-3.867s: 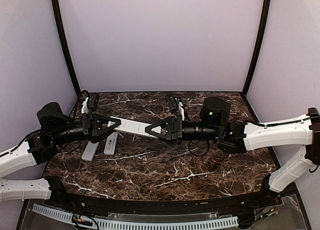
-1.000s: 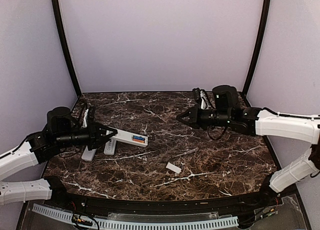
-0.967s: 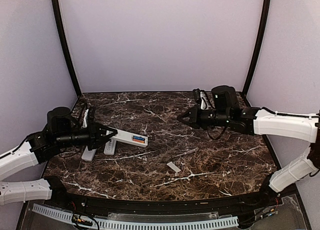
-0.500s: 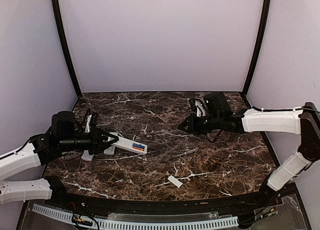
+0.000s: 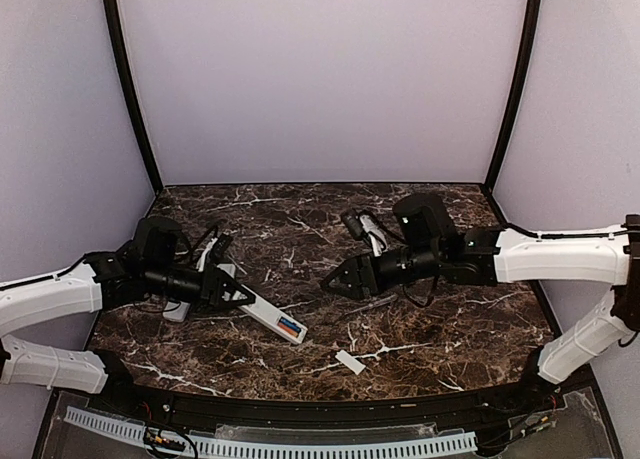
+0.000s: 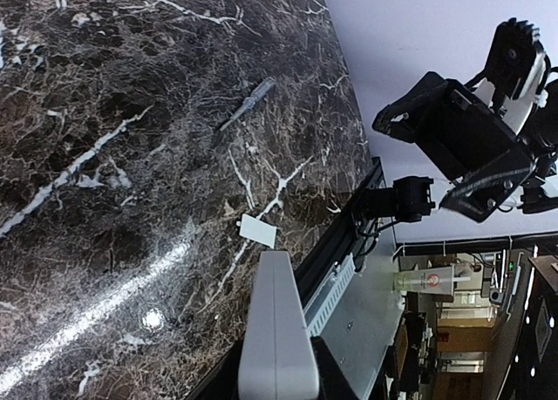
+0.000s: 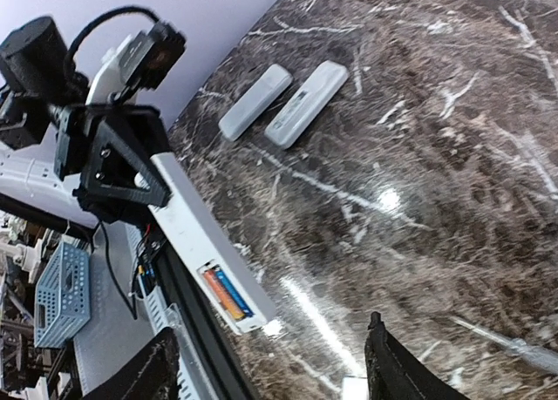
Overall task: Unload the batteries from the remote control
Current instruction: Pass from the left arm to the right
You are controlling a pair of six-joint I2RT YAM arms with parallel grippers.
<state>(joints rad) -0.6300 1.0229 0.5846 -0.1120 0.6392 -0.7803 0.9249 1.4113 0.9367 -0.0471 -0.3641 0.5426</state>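
Observation:
My left gripper (image 5: 235, 294) is shut on one end of a white remote control (image 5: 268, 316), which sticks out toward the table's front. Its open compartment faces up near the free end. Two batteries (image 5: 291, 328), one orange and one blue, lie side by side in it; the right wrist view shows the batteries (image 7: 228, 295) clearly. My right gripper (image 5: 333, 282) hovers just right of the remote's free end, open with nothing between its fingers (image 7: 394, 369). In the left wrist view the remote control (image 6: 277, 330) shows only its plain narrow side.
A small flat white cover (image 5: 349, 362) lies near the front edge. A thin grey tool (image 5: 371, 304) rests under the right arm. Two more remotes (image 7: 255, 101) (image 7: 307, 115) lie side by side at the left, behind my left arm.
My left gripper has swung the remote round to point front-right. The right arm has come left and forward toward it, and its jaws have opened. The cover has come to rest near the front edge.

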